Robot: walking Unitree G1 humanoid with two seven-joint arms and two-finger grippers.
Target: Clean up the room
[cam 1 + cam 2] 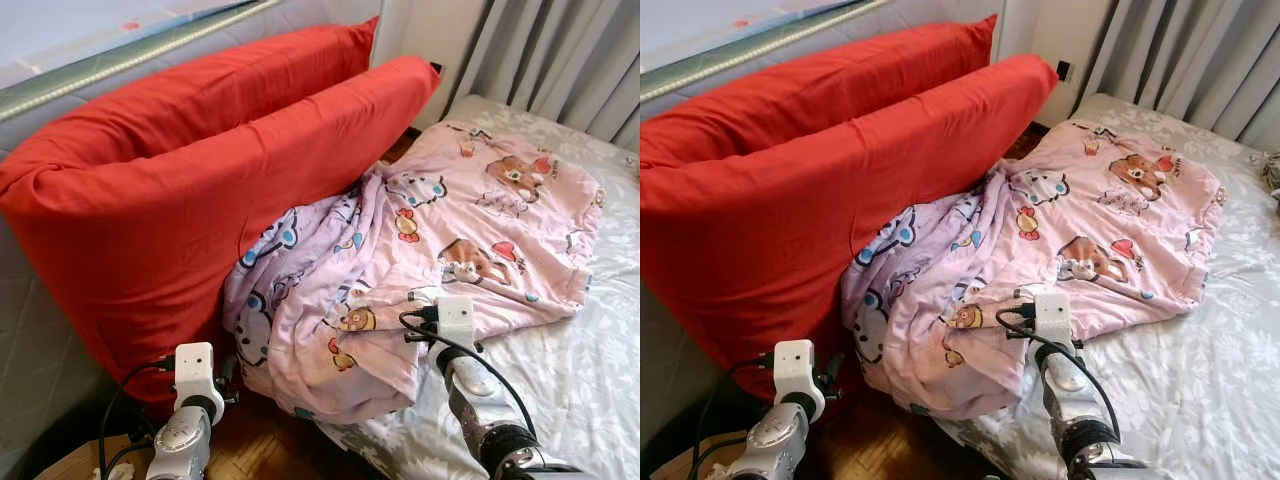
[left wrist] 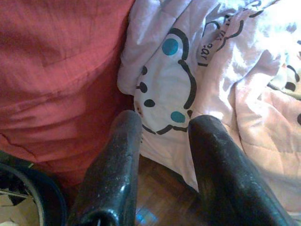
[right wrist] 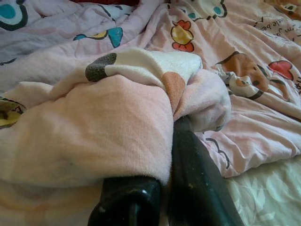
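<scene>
One rumpled pink cartoon-print blanket, pinched by right gripper

Left claw spread open (low, arm raised forward), right claw clamped on pink fabric

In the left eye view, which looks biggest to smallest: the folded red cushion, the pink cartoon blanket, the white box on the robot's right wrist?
1. Folded red cushion
2. Pink cartoon blanket, nearly as large
3. White box

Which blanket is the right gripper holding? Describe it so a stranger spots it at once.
On the bed, beside a big folded red cushion, lies a crumpled pink blanket. The right gripper is shut on a fold of it. Cartoon bears and hearts set it apart from the grey floral sheet.
</scene>
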